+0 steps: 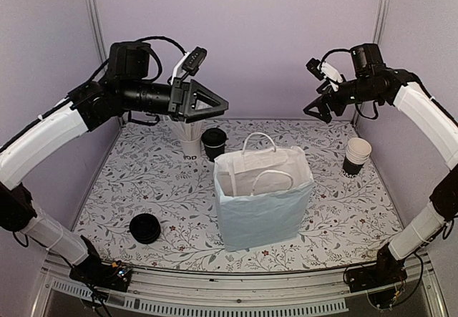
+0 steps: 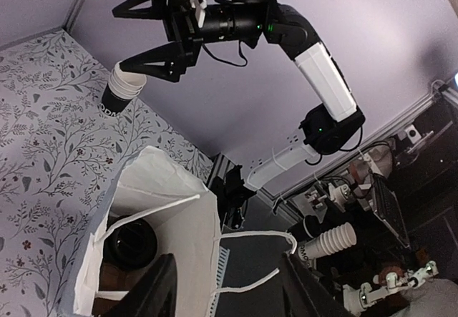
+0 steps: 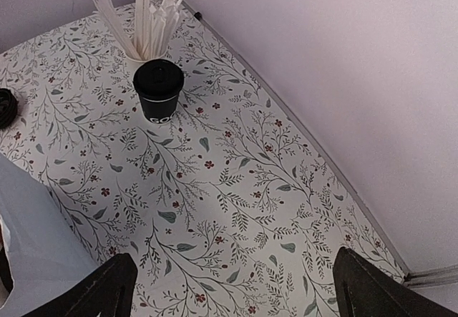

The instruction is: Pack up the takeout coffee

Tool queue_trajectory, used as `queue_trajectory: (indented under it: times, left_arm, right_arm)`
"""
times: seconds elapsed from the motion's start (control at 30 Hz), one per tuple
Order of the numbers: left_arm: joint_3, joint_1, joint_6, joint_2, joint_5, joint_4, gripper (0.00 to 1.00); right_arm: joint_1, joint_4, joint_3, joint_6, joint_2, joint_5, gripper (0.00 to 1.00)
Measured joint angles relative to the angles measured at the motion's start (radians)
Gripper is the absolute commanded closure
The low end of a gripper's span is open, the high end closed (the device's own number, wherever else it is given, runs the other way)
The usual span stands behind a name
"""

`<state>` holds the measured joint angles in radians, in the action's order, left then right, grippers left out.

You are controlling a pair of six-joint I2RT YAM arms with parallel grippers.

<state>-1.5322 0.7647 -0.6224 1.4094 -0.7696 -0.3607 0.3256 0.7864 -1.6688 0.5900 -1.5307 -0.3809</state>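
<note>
The takeout coffee [image 1: 213, 144], a small black paper cup with a smooth black plastic lid, is standing upright on the counter [image 1: 136, 181], which is being covered by a white sheet printed with grey leaves and small red flowers. The coffee is set just beside a white cup of paper-wrapped straws [image 1: 190, 144], and behind the white paper bag with cord handles [image 1: 261, 202], apart from it. The bag is standing upright and open-mouthed at the middle of the counter. A stack of black paper cups with cream insides [image 1: 356, 156] is standing to the right of the bag, and a low pile of round black lids [image 1: 145, 227] is lying near the front left.

The left claw [image 1: 220, 104] is being held well clear of the counter, its fingers partly spread with nothing between them. The right claw [image 1: 316, 109] is being held high at the far right, spread wide and empty.

In the left wrist view a dark round shape [image 2: 129, 244] is being shown inside the bag; what it is cannot be told. In the top view the bag's inside is being hidden by its own walls. White lettering on the coffee is being shown too small to read.
</note>
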Motion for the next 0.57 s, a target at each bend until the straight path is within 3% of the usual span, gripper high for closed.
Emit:
queue_trajectory:
  times: [0.1, 0.23, 0.27, 0.4, 0.57]
  left_arm:
    - [-0.058, 0.000, 0.076, 0.027, 0.104, -0.102, 0.23]
    - [-0.164, -0.011, 0.204, 0.034, 0.352, -0.222, 0.11]
    - [-0.177, -0.017, 0.232, 0.032, 0.402, -0.239, 0.02]
    - [-0.167, -0.078, 0.301, 0.021, 0.622, -0.286, 0.00]
    - [-0.014, -0.182, 0.335, -0.004, 0.835, -0.277, 0.00]
  right_arm:
    - [-0.014, -0.021, 0.000, -0.040, 0.008, 0.023, 0.01]
    - [-0.063, -0.037, -0.002, -0.089, 0.035, -0.004, 0.01]
    - [-0.082, -0.042, -0.002, -0.101, 0.042, -0.007, 0.01]
    - [-0.098, -0.116, 0.051, -0.164, 0.100, 0.019, 0.01]
    - [-0.099, -0.214, 0.236, -0.222, 0.237, 0.096, 0.01]
